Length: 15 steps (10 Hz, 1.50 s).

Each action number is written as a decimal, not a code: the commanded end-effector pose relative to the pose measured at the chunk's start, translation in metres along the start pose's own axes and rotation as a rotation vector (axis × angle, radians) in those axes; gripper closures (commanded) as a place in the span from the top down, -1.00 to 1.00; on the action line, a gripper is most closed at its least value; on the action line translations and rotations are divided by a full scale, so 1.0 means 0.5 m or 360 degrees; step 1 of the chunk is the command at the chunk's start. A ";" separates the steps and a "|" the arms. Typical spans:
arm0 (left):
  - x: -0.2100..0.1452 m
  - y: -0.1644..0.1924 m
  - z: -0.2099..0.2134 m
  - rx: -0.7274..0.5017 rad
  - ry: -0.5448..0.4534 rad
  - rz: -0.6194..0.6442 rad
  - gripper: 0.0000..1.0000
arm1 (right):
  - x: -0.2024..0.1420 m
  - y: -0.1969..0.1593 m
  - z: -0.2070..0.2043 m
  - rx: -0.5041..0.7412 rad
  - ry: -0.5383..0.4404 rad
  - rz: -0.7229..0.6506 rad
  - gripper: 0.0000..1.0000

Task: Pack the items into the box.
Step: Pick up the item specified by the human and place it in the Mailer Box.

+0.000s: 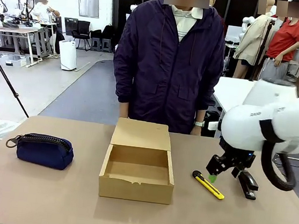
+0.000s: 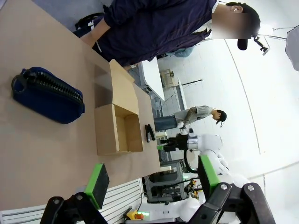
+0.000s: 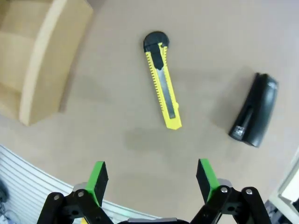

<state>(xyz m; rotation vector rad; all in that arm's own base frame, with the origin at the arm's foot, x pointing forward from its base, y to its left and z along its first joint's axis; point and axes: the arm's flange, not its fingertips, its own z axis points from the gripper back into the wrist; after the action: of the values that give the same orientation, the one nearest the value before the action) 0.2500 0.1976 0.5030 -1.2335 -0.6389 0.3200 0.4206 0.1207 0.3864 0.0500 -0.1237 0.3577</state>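
Worktop (image 1: 47,200): smooth tan surface.
Box (image 1: 135,189): plain matte cardboard, shallow, rectangular, set at centre, flap lid raised at far side.
Utility knife (image 1: 208,184): slim, yellow body, black end, ribbed edge; laid flat right of box.
Stapler (image 1: 248,185): black, glossy, rounded; set just right of knife, not touching it.
Right claw (image 1: 213,177): hung above knife, jaws spread wide, empty.
Navy pouch (image 1: 44,150): soft fabric, zipped; left of box, well apart.
Left claw (image 2: 152,179): raised over worktop's left side, jaws wide, empty.
Person (image 1: 169,55): stood at far edge, dark jacket worn.
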 end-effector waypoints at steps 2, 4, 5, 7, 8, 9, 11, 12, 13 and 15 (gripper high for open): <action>0.001 -0.003 0.001 -0.0033 -0.0011 -0.0013 1.00 | 0.084 -0.027 -0.071 0.0142 0.0083 -0.0197 1.00; 0.001 -0.003 0.001 -0.0033 -0.0011 -0.0013 1.00 | 0.092 -0.044 -0.094 0.0162 0.0104 -0.0289 1.00; 0.001 -0.003 0.001 -0.0033 -0.0011 -0.0013 1.00 | 0.071 -0.041 -0.101 0.0133 0.0135 -0.0152 1.00; 0.001 -0.003 0.001 -0.0033 -0.0011 -0.0013 1.00 | 0.071 -0.041 -0.101 0.0133 0.0135 -0.0152 1.00; 0.001 -0.003 0.001 -0.0033 -0.0011 -0.0013 1.00 | 0.081 -0.049 -0.113 0.0150 0.0146 -0.0185 1.00; 0.001 -0.003 0.001 -0.0033 -0.0011 -0.0013 1.00 | 0.101 -0.051 -0.127 0.0376 0.0181 0.0393 1.00; 0.001 -0.003 0.001 -0.0033 -0.0011 -0.0013 1.00 | 0.106 -0.054 -0.133 0.0374 0.0296 0.1047 1.00; 0.001 -0.003 0.001 -0.0033 -0.0011 -0.0013 1.00 | 0.103 -0.044 -0.131 0.0276 0.0263 0.1197 1.00; 0.001 -0.003 0.001 -0.0033 -0.0011 -0.0013 1.00 | 0.099 -0.037 -0.130 0.0195 0.0250 0.1270 1.00; 0.001 -0.003 0.001 -0.0033 -0.0011 -0.0013 1.00 | 0.103 -0.027 -0.123 0.0020 0.0096 0.1031 1.00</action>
<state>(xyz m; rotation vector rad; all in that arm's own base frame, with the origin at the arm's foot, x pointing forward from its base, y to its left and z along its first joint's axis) 0.2498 0.1977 0.5030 -1.2340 -0.6387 0.3200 0.4819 0.1299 0.3285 0.0857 0.0226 1.1155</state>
